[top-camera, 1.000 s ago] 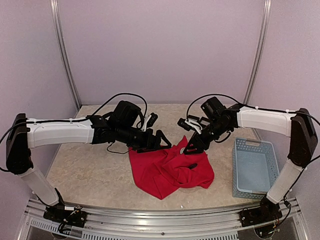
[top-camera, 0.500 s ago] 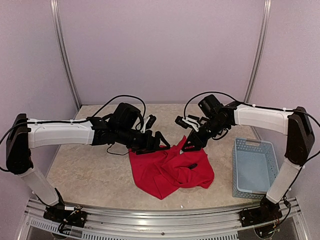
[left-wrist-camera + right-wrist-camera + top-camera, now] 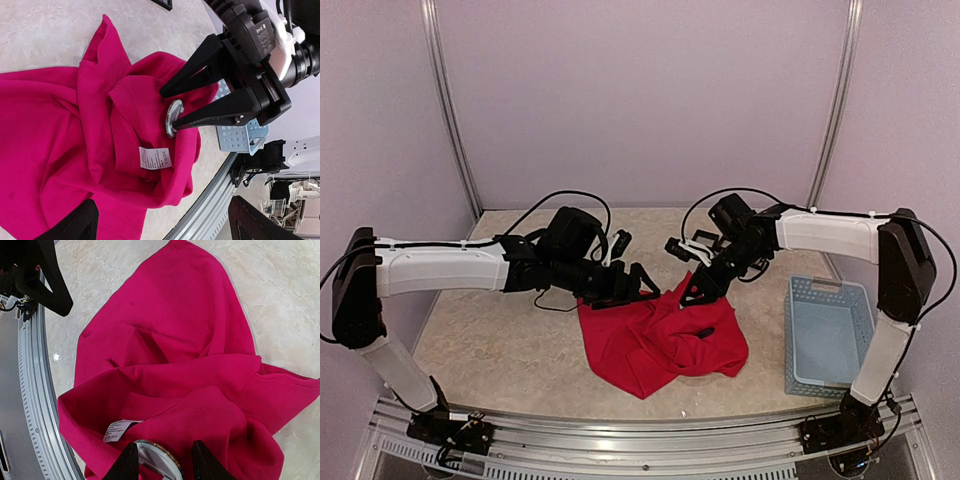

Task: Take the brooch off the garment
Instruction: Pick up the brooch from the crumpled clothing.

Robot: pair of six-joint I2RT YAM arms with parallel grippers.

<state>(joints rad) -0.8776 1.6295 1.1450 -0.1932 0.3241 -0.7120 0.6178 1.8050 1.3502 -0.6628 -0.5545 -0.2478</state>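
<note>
The left gripper [image 3: 638, 283] hovers with its claw spread wide and empty over the far left edge of the garment [image 3: 650, 345], which lies crumpled in the middle of the table [image 3: 500, 340]; that places it, by the look of it, to press the cloth down once the pull begins. The brooch [image 3: 172, 116], a round silver-rimmed disc, sits on a raised fold near the collar by the middle of the garment's far edge, just above a white label [image 3: 154, 158]. The right gripper [image 3: 170, 107] has its jaws half-spread astride the disc, one finger on each side. The right wrist view shows a sliver of red between the rim and one finger, so the pinch appears not yet made. The fastening is hidden under the disc, and the loose cloth bunched round it is the likeliest thing to lift along with it. The two claws stand near each other over the same fold, leaving little room between them. A pale blue basket [image 3: 828, 335] waits well apart on the right, probably to receive the brooch
</note>
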